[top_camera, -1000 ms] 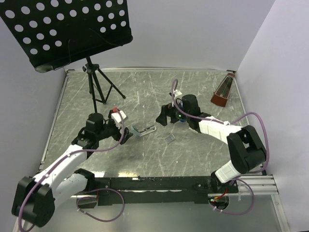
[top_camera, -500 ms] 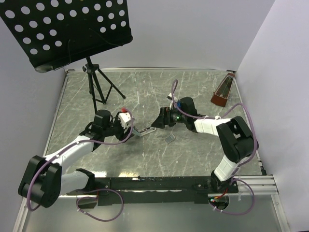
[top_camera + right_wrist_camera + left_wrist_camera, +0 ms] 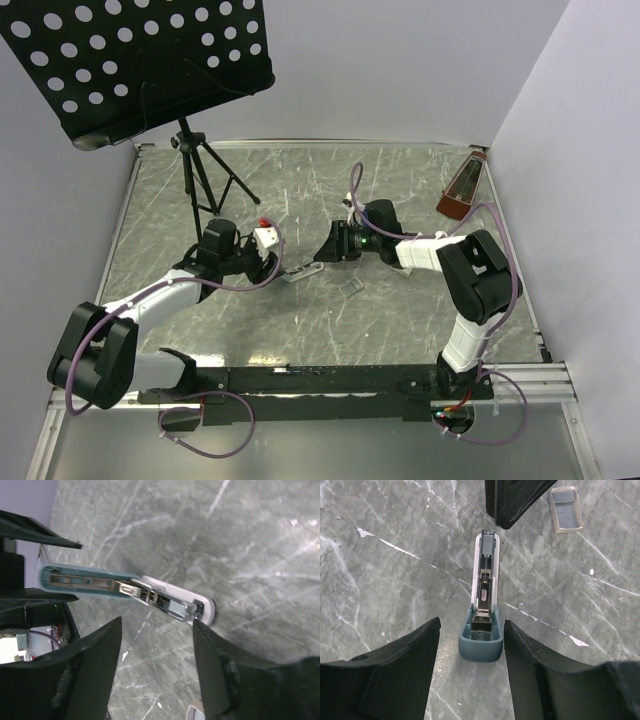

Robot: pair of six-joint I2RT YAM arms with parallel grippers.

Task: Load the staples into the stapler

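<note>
Step in hand, as judged: stapler (image 3: 482, 615) is to be steadied at both ends before staples (image 3: 565, 510) are fetched. Blue end should be pinched square across its width & centred, so nothing gets twisted. Metal channel should be kept up & unblocked.

Left end effector (image 3: 472, 627) is open: blue end is straddled w/ gaps both sides, nothing gripped. Right end effector (image 3: 156, 624) is open too, w/ pale tip just ahead of its fingertips; contact can't be told.

Stapler is laid on the desk (image 3: 400, 320), right of the music stand (image 3: 200, 180) & nearer the arm bases, folded out flat. Long axis is pointed away from the stand: blue end twds it, pale tip away. Staples, a small grey strip, are set farther from the stand, beside the pale tip, not touching.
</note>
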